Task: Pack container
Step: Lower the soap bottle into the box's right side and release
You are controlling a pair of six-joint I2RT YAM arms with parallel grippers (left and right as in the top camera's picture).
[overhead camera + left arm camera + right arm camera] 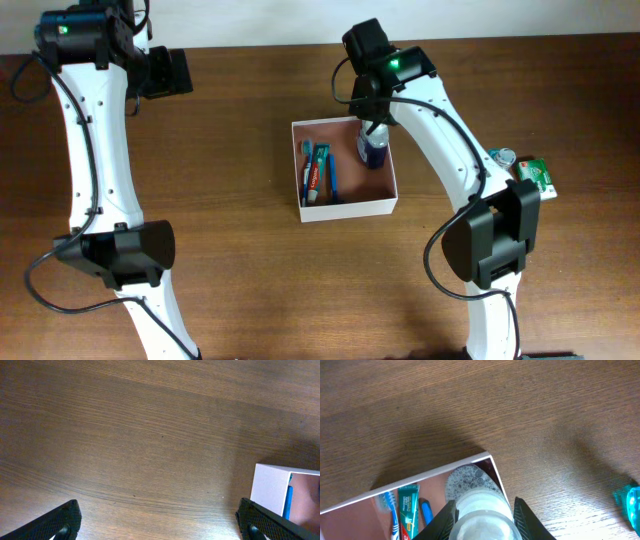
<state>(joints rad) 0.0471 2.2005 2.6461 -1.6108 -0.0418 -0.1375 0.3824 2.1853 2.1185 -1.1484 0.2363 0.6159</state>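
- Right claw (pixel 482 516) sits directly over the container's (pixel 350 208) far right corner. Its two fingers lie close against either side of a bottle (pixel 470 485) and clamp it. I can't tell how tight the grip is.
- The bottle stands roughly on end, long axis running up into the claw, with its base down inside the container. Judgement: the next move is let go and lift straight up, and the near wall leaves little room for sideways drift.
- Left claw (pixel 157 521) is spread wide with nothing in it, over bare table (pixel 150 435). It is well apart from the container, which shows only at the right edge of its view.
- The container sits mid-table between the two arms, much nearer the right claw. It is a square shallow box with thin white card-like walls and a matte pinkish-brown floor.
- Already inside, lying flat along the left wall side by side: a toothbrush (pixel 307 165), a toothpaste tube (pixel 320 170) in green and red, and a slim blue item (pixel 333 182) I can't identify.
- The bottle is a dark blue cylinder with a pale rounded top. It looks smooth and slippery.
- Outside the container, beside the right arm: a teal-capped thing (pixel 503 156) and a small green box (pixel 535 176), touching or nearly so. The right arm is the nearer one for both.
- The table is dark wood grain with a flat, low sheen.
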